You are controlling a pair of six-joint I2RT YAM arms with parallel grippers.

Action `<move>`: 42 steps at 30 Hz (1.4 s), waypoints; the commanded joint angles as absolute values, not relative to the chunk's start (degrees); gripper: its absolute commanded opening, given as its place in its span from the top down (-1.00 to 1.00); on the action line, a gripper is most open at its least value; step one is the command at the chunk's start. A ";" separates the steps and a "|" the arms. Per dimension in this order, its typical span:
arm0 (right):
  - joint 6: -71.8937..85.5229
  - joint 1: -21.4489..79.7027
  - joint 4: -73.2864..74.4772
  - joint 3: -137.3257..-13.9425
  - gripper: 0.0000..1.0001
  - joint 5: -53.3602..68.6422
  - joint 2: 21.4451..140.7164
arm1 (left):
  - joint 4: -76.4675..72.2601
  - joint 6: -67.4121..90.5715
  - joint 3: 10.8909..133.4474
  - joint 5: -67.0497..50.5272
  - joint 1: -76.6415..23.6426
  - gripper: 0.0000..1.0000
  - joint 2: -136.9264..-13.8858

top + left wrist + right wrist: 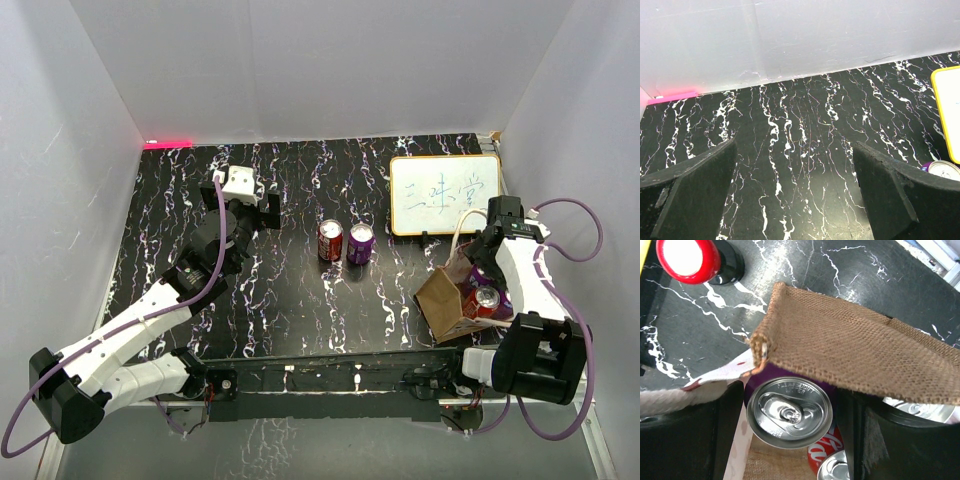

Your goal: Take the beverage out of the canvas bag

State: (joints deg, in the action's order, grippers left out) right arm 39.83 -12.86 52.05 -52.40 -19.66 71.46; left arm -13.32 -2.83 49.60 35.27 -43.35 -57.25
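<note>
Tan-brown woven canvas bag (440, 300) (855, 350): sits on the worktop (300, 300) near its right edge, toward the near right corner. Its mouth is open and one flat side is folded over part of the opening.

Contents:
- purple can (482, 276) (790, 411), silver top facing up, at the mouth
- red can (487, 302) (822, 454), just beside and lower than the purple one
- third silver can top (925, 412), half hidden under the folded side, colour not clear

Cream loop handle (462, 228) (670, 400): one loop rises at the bag's far side. In the right wrist view a length lies against one finger.

Right gripper (482, 268) (790, 392): down at the bag's mouth with its jaws apart. One finger stands on each side of the purple can, close against its sides. Whether they press on it cannot be told.

Left gripper (270, 210) (794, 150): above the far left part of the worktop, well apart from the bag, with its jaws wide and nothing between them.

Loose red can (330, 240) and loose purple can (360, 243) (945, 170): upright, just beside each other, at mid-worktop.

White board (445, 195) (947, 110): yellow-rimmed with writing, at the far edge toward the right corner, beyond the bag.

Pink strip (167, 143) (672, 96): at the far left corner, where the worktop meets the wall.

Worktop: black with white veining.
</note>
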 commanded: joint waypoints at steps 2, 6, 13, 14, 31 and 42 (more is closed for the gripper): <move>39.96 -13.10 46.19 -49.41 -0.52 -18.10 73.21 | -15.38 -3.24 49.25 36.14 -43.68 -0.94 -55.98; 38.93 -13.10 44.87 -48.20 -0.75 -17.23 74.02 | -15.41 -3.20 49.25 36.10 -43.68 -0.94 -56.03; 37.64 -13.10 43.70 -47.46 -0.56 -16.31 74.87 | -15.29 -3.25 49.29 36.12 -43.70 -0.94 -56.12; 37.55 -13.10 43.61 -47.50 -0.32 -16.51 74.83 | -15.29 -3.23 49.24 36.12 -43.68 -0.94 -56.10; 34.18 -13.10 46.02 -50.78 0.85 -17.53 62.90 | -14.93 -2.58 49.45 35.64 -43.68 -0.94 -56.30; 34.61 -13.01 53.32 -56.64 0.85 -19.50 52.18 | -14.75 -1.87 49.32 34.86 -43.77 -0.94 -56.77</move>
State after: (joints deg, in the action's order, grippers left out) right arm 34.54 -12.86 51.90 -50.28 -16.78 57.52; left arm -13.30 -2.39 49.58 35.20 -43.35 -57.28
